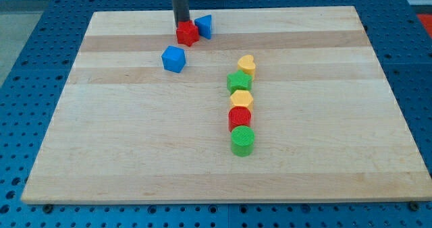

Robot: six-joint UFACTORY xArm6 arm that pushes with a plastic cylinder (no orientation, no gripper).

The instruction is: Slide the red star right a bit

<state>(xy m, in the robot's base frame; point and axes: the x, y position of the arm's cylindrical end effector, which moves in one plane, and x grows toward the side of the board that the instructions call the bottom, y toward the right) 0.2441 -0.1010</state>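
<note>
Red star (187,33) sits near the tabletop's (324,160) top edge, touching the blue block (204,26) on its right. My tip (181,23), a bare rod grasping nothing, touches the star's upper-left. Judgement: push barely begun; blue block obstructs rightward travel.

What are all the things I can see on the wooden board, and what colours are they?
red star: 1, red, near the view's top, left of centre
blue block: 1, blue, touching the star's right side
blue cube: 1, blue, below the star
yellow heart: 1, yellow, top of the middle column
green star: 1, green, under the heart
yellow hexagon: 1, yellow, under that
red cylinder: 1, red, next down
green cylinder: 1, green, column's bottom
wooden board: 1, pale wood
my tip: 1, dark rod, at the red star's upper left edge
</note>
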